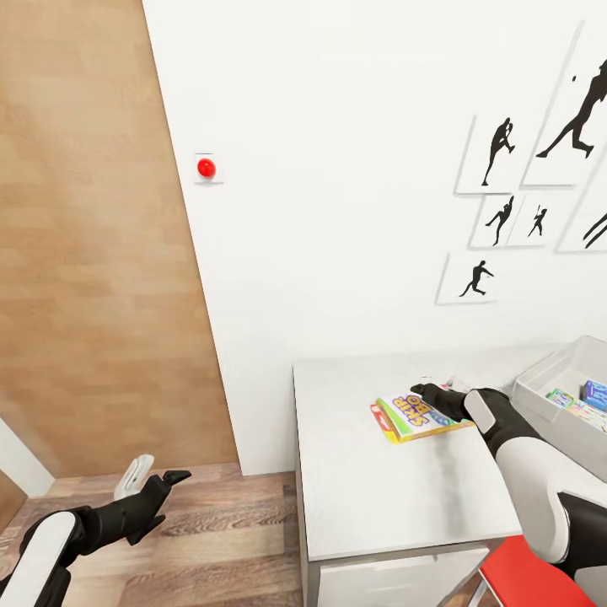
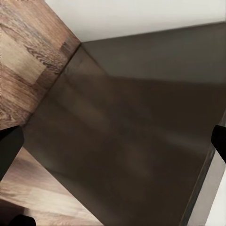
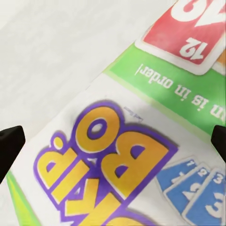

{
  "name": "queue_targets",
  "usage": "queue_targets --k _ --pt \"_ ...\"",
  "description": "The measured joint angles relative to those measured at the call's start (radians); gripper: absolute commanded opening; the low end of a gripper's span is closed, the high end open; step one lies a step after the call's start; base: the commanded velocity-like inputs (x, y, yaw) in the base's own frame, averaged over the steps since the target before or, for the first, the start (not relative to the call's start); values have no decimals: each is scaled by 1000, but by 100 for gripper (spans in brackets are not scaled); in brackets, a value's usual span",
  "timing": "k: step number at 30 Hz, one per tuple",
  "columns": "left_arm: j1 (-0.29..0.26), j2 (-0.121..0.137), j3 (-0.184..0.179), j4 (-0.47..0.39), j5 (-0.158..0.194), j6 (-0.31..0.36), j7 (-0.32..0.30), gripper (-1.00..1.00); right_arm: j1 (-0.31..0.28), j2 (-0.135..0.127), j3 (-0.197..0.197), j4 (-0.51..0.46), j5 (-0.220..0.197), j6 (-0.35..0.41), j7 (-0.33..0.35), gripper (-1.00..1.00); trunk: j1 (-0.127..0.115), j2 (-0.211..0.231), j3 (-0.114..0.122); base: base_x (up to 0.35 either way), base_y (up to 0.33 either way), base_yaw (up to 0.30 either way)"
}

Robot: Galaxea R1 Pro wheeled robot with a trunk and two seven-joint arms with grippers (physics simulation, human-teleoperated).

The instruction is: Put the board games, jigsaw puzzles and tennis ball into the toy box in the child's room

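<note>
A colourful Skip-Bo board game [image 1: 406, 419] lies flat on the white table [image 1: 371, 497], near its back edge. My right gripper [image 1: 420, 390] hovers just over the game's far end, open; in the right wrist view the box lid [image 3: 117, 155] fills the space between the two spread fingertips [image 3: 9, 146]. At the table's right end stands the pale grey toy box [image 1: 539, 378], with small blue and green boxes [image 1: 593, 393] inside it. My left gripper [image 1: 173, 480] hangs low over the wooden floor, left of the table, open and empty; its fingertips [image 2: 8, 151] frame a dark shaded surface.
A white wall with black sports silhouettes [image 1: 497, 152] and a red button [image 1: 206, 169] rises behind the table. A wooden panel [image 1: 84, 253] stands to the left. A red seat [image 1: 527, 577] is at the table's front right corner.
</note>
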Motion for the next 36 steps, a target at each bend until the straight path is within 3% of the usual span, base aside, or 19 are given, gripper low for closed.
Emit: queue_targets --k 9,13,19,22,27,30,36 --pt "0 -1 -2 8 -5 -2 1 100 -2 -8 2 -42 16 -133 -13 100 0 0 0 0 0 0" --pt "0 -1 -2 10 -5 -2 1 100 -2 -10 3 -46 28 -150 -10 100 0 0 0 0 0 0" --pt "0 0 -2 12 -6 -2 1 100 -2 -13 14 -42 86 -162 -5 100 0 0 0 0 0 0" --pt "0 1 -2 13 -5 -2 1 100 -5 -18 22 -38 157 -161 -1 100 0 0 0 0 0 0" --pt "0 1 1 2 -2 0 0 100 -10 -51 26 -21 202 -146 0 100 0 0 0 0 0 0" --pt "1 1 2 -4 7 5 1 100 -26 -80 27 17 215 -106 -2 100 0 0 0 0 0 0" --pt "2 -1 1 -8 12 12 5 100 -56 -102 27 56 221 -70 -9 100 0 0 0 0 0 0"
